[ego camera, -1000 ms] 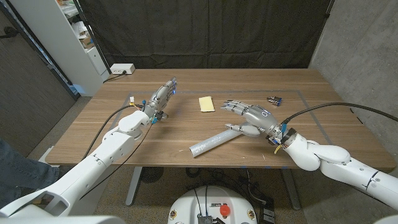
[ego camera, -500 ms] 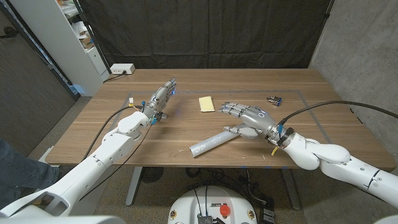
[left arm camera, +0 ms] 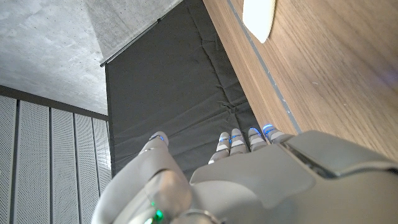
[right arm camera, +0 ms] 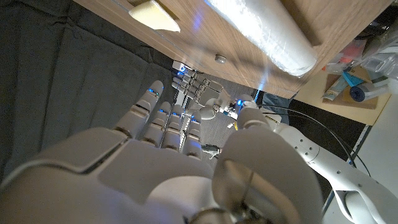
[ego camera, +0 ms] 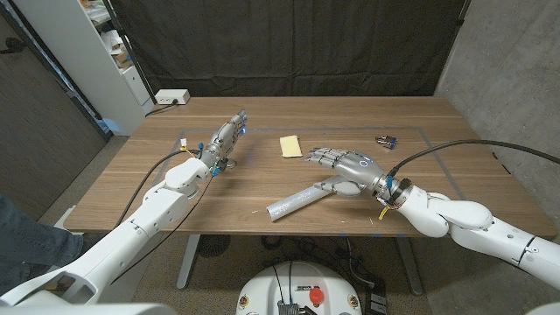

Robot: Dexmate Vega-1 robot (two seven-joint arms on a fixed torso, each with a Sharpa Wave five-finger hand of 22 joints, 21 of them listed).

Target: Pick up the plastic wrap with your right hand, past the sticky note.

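The plastic wrap (ego camera: 297,200), a pale grey roll, lies slantwise on the wooden table near its front edge. Just past it lies the yellow sticky note (ego camera: 290,145). My right hand (ego camera: 341,166) hovers over the roll's right end with fingers spread and the thumb close to the roll, holding nothing. In the right wrist view the roll (right arm camera: 261,34) and the note (right arm camera: 154,15) lie beyond my right hand (right arm camera: 168,162). My left hand (ego camera: 226,136) stands at the table's left with fingers stretched out and nothing in it. The left wrist view shows that left hand (left arm camera: 249,174) and the note (left arm camera: 260,15).
A small dark object (ego camera: 388,139) lies to the far right of the note. A white power strip (ego camera: 171,97) sits at the table's back left corner. A blue tape mark (ego camera: 186,137) is beside my left hand. A white shelf (ego camera: 105,52) stands off the left side.
My right hand has slid a little to the left along the roll's right end. The roll, the note and my left hand have stayed put.
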